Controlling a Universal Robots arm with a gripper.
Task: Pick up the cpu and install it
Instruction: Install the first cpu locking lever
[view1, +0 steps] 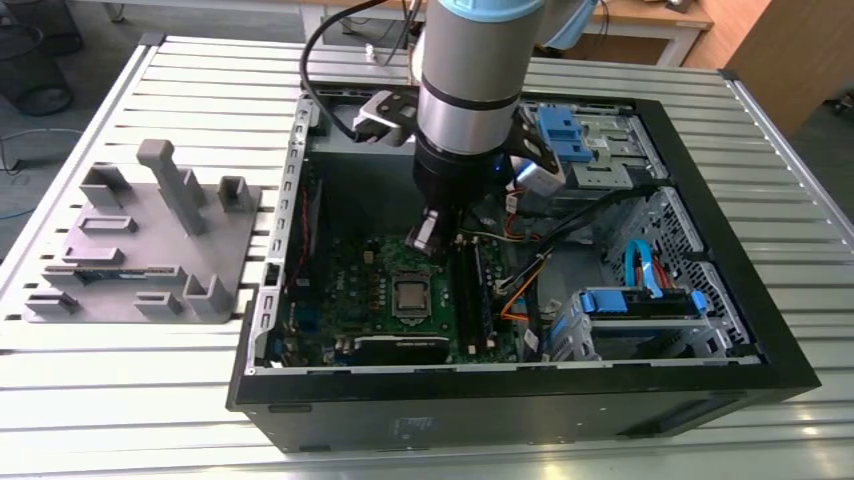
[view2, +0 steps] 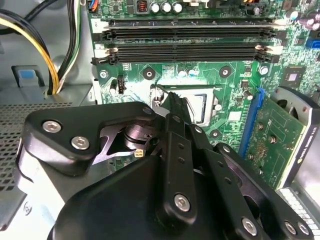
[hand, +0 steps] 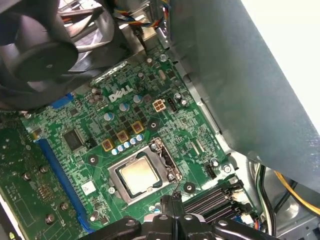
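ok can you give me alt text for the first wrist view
A silver-topped cpu sits in its metal socket frame on a green motherboard, with the black gripper poised just beside the socket. A dark case fan and black memory slots lie at opposite ends of the board.
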